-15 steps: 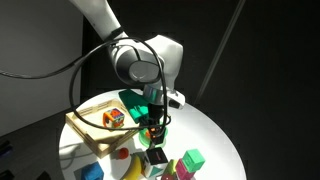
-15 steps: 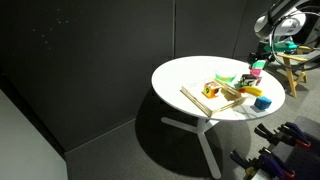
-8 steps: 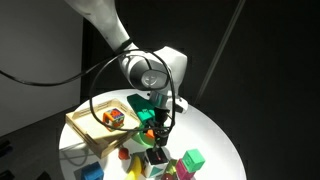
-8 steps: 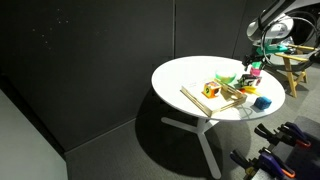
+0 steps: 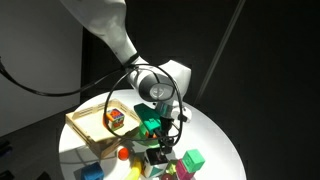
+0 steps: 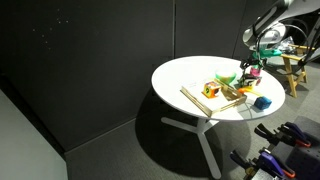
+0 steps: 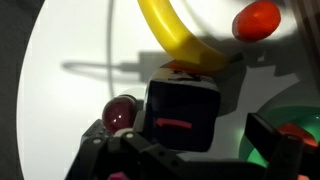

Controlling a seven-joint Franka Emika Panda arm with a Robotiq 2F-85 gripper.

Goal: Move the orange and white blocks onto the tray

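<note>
Lowered and swung away from the tray (image 5: 80,133) since the earlier frame, the gripper (image 5: 157,142) is held with jaws spread wide and nothing grasped. It is poised over the white block (image 7: 183,108), which is seen off the tray, near its corner, presumably to be straddled.

A round white table (image 6: 180,75) on a white splayed-leg base (image 6: 196,128) stands brightly lit on a dark grey floor (image 6: 110,150) before black panelled walls (image 6: 90,50).
</note>
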